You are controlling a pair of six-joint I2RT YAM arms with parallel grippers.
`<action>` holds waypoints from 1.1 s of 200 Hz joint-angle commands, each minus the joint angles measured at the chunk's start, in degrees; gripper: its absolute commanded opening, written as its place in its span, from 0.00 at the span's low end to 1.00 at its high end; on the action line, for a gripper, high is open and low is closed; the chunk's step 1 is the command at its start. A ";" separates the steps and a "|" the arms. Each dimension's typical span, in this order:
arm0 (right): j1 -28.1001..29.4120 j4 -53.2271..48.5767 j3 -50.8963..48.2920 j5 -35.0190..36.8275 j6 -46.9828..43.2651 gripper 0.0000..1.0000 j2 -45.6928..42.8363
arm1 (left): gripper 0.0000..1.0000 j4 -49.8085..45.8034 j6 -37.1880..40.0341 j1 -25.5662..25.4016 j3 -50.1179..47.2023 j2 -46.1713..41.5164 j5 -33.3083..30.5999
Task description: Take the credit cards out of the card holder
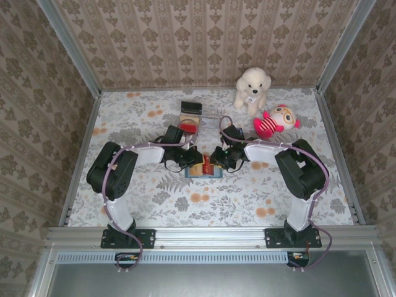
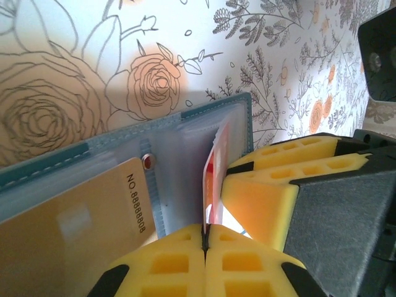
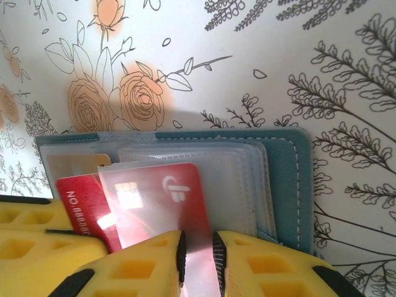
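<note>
The teal card holder (image 1: pixel 204 172) lies open mid-table between both arms. In the left wrist view its teal cover (image 2: pixel 124 133) holds clear sleeves and a gold card (image 2: pixel 80 229). A red credit card (image 2: pixel 213 185) stands edge-on there, and my left gripper (image 2: pixel 204 238) is shut on its near edge. From the right wrist, the same red card (image 3: pixel 179 198) sits partly in a clear sleeve (image 3: pixel 235 179) and sticks out to the left. My right gripper (image 3: pixel 197 253) is partly open around that sleeve's lower strip, jaws a little apart. The two grippers (image 1: pixel 206 161) nearly touch.
A white plush bear (image 1: pixel 252 88) and a red plush doll (image 1: pixel 275 120) sit at the back right. A small dark box (image 1: pixel 190 107) with a red item (image 1: pixel 189 127) lies behind the holder. Patterned walls (image 1: pixel 37 93) enclose the floral table (image 1: pixel 247 198).
</note>
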 commanded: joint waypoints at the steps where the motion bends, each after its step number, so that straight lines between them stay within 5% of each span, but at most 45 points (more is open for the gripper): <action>1: 0.02 -4.46 -1.16 3.79 0.88 0.24 3.20 | 0.03 -5.27 3.54 1.21 -0.78 -3.71 -0.71; 48: -0.07 -2.52 -0.60 2.09 -0.63 0.25 1.23 | 0.00 -19.19 11.26 2.37 1.16 -10.97 -8.41; 90: -0.50 4.18 -0.86 -0.61 -1.93 0.43 -5.58 | 0.00 -21.75 11.35 3.45 2.55 -18.60 -11.90; 148: -1.73 26.22 -4.82 -11.84 2.71 0.72 -11.18 | 0.00 -6.47 -2.15 7.63 0.07 -25.25 -6.20; 179: -1.59 44.89 -6.27 -16.85 13.42 0.74 -9.62 | 0.00 1.65 -10.17 8.93 -1.19 -26.59 -3.64; 220: -1.37 51.33 -6.50 -18.00 19.31 0.68 -8.86 | 0.00 9.08 -16.86 11.24 -3.24 -28.27 1.33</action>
